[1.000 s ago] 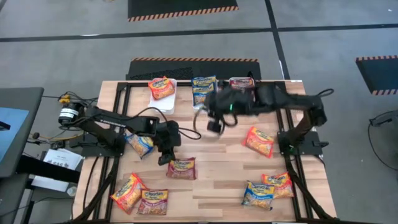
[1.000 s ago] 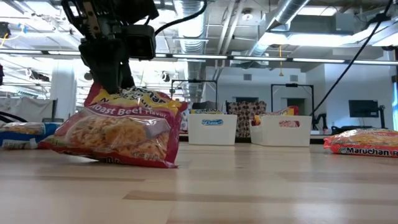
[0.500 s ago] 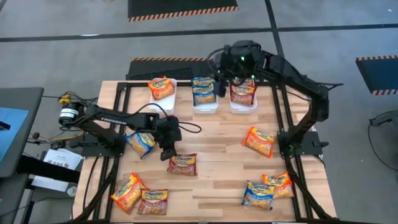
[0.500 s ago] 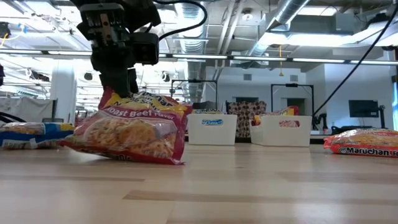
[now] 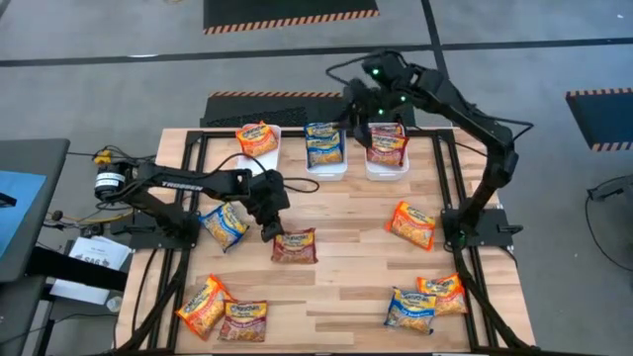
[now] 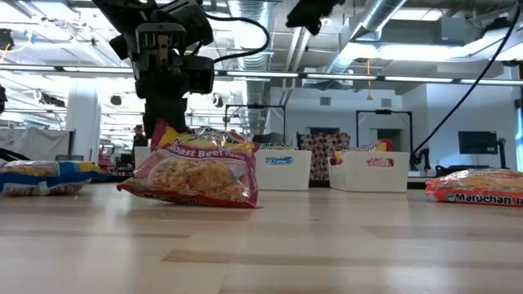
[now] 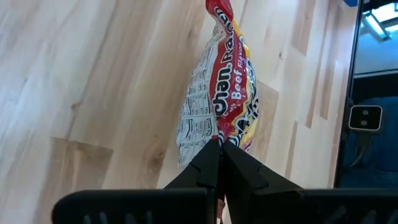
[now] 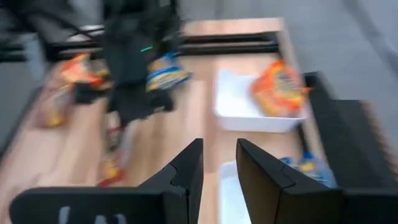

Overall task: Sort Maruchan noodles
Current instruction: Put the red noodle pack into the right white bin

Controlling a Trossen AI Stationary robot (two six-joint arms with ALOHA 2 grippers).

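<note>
The left end effector (image 5: pixel 271 229) was clamped shut on the top edge of a dark red beef packet (image 5: pixel 296 246), its fingers (image 7: pixel 214 163) pinched tight on the wrapper's seam. In the low view the packet (image 6: pixel 196 170) hung tilted from that grip, its lower edge seemingly resting on the counter (image 5: pixel 346 267) near the centre, slightly toward 9 o'clock. I judged this the carrying step: one red packet picked up and on its way to a bin.

The right end effector (image 5: pixel 368 117) hovered high over the bins at 12 o'clock, its fingers (image 8: pixel 186 168) parted with nothing between them, apparently done with a drop.

Three white bins stood in a row along the 12 o'clock edge. The left bin (image 5: pixel 267 158) held an orange packet, the middle bin (image 5: pixel 326 170) two blue-and-yellow ones, and the right bin (image 5: pixel 386 170) two dark red ones. So the held packet looked bound for the right bin.

The next move would call for lifting the packet clear of the counter, swinging it toward 1 o'clock, and keeping well apart from the right arm above the same bins.

Other packets lay loose: a blue one (image 5: pixel 224 226) just beside the left arm, two at 7 o'clock (image 5: pixel 205 307), one orange at 3 o'clock (image 5: pixel 412 224), and a pair at 5 o'clock (image 5: pixel 425 302).
</note>
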